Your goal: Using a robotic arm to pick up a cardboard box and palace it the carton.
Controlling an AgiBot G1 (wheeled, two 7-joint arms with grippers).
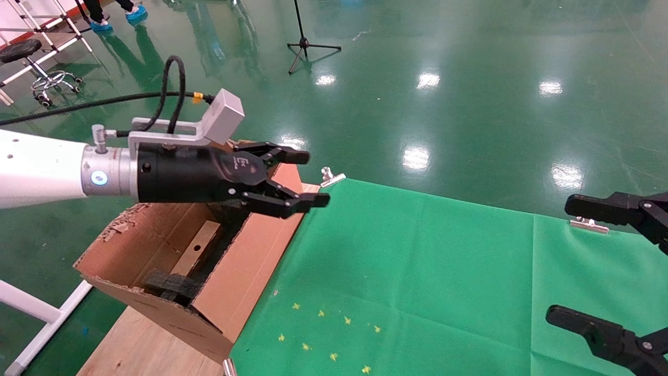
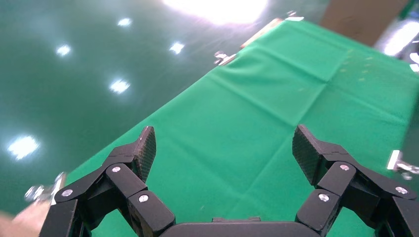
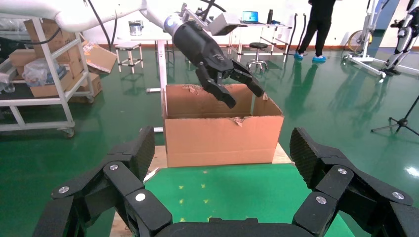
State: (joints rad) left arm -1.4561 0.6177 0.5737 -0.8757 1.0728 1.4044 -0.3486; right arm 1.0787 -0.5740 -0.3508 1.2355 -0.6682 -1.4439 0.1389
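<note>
Carton (image 1: 172, 271) directly beneath left gripper (image 1: 308, 177), fingers wide, empty; right gripper (image 1: 579, 261) wide.

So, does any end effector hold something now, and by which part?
Nothing is held. The left end effector is open and empty above the carton; the right end effector is open too, over the green cloth.
</note>
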